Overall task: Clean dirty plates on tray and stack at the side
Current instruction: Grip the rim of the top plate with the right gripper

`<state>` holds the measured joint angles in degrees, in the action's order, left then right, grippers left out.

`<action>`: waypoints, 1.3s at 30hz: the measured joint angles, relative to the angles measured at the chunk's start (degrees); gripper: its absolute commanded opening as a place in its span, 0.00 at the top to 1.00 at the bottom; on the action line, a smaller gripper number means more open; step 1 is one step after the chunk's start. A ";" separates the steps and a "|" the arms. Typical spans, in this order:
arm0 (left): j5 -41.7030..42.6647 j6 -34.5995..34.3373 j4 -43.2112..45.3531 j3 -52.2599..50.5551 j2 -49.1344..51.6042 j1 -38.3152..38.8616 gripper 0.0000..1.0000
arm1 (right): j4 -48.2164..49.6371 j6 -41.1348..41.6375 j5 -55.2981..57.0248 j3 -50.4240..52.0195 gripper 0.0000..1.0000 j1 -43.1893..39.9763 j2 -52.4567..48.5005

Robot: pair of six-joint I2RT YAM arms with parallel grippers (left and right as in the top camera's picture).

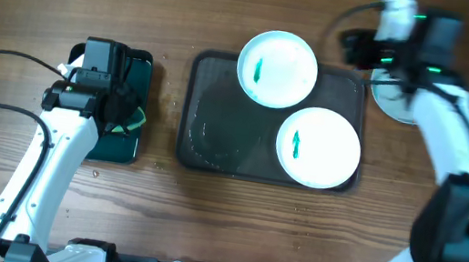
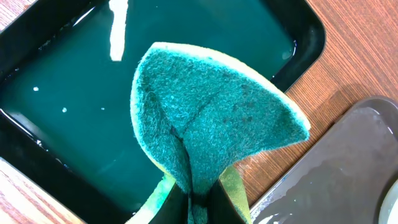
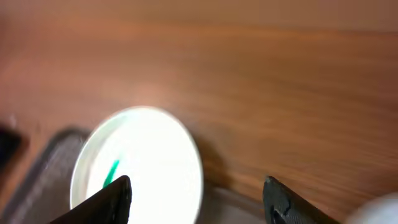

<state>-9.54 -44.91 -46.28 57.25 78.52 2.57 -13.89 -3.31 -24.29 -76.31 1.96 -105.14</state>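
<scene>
The dark grey tray (image 1: 215, 137) lies mid-table. Two white plates with green smears sit on it: one (image 1: 277, 68) at the back, overlapping the rim, one (image 1: 318, 146) at the front right. A third plate (image 1: 395, 103) lies on the table right of the tray, mostly hidden by my right arm. My right gripper (image 1: 354, 47) is open and empty, just right of the back plate; the blurred right wrist view shows that plate (image 3: 146, 162) by my open fingers (image 3: 196, 199). My left gripper (image 2: 199, 202) is shut on a folded green sponge (image 2: 211, 118) above the small black tray.
The small black glossy tray (image 2: 62, 93) holds greenish water and stands left of the grey tray, also seen in the overhead view (image 1: 126, 148). The grey tray's wet corner (image 2: 348, 168) shows beside it. Bare wood surrounds both trays.
</scene>
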 measured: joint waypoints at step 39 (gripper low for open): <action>7.50 -0.02 4.81 -0.11 0.00 3.52 0.96 | -7.23 5.18 0.04 0.04 0.63 19.87 -13.49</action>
<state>-2.04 -44.93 -41.47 57.14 78.52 6.09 -21.12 1.87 -24.25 -76.27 21.82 -118.63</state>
